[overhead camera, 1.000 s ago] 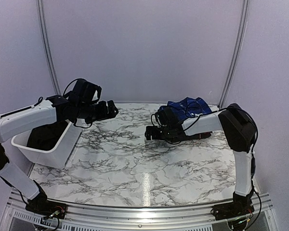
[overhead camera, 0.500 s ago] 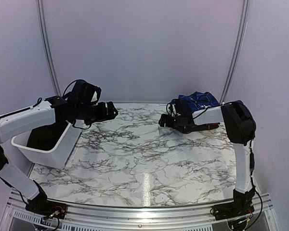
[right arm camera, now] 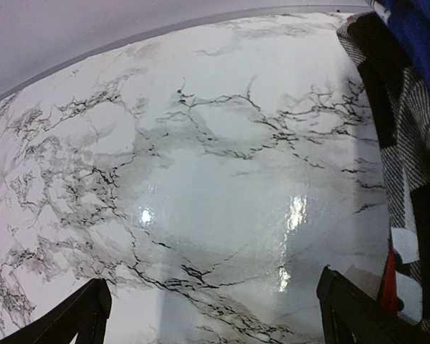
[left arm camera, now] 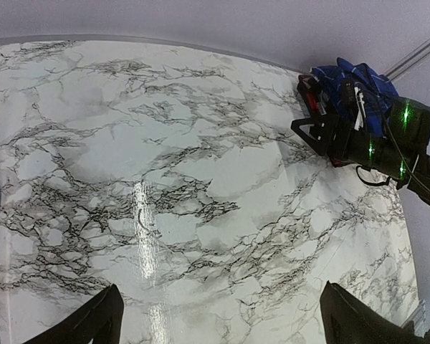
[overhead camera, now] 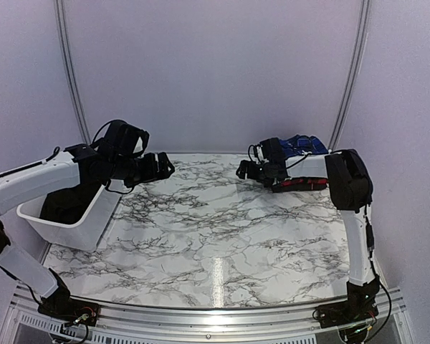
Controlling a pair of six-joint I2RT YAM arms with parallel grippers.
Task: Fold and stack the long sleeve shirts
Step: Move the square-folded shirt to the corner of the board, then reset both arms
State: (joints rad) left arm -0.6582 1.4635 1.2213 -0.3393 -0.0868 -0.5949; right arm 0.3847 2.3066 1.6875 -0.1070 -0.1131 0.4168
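The long sleeve shirts lie in a folded stack at the back right corner. The royal blue shirt point(overhead camera: 306, 144) is on top, with the black-and-white check shirt point(right arm camera: 401, 143) under it and the red-and-black shirt point(overhead camera: 301, 184) at the bottom. My right gripper point(overhead camera: 244, 171) hovers open just left of the stack, holding nothing. In the right wrist view the stack fills the right edge, and the blue shirt point(right arm camera: 419, 43) shows there. My left gripper point(overhead camera: 166, 166) is open and empty above the table's left side, beside the tub. From the left wrist view the blue shirt point(left arm camera: 347, 80) is far off.
A white plastic tub point(overhead camera: 86, 224) stands at the left edge with dark cloth point(overhead camera: 63, 201) inside. The marble-patterned table point(overhead camera: 215, 229) spreads between the arms. White walls close in behind and at the right of the stack.
My right gripper has drawn back from the table's middle to the right and rear, up against the shirt stack. The left arm has barely moved.
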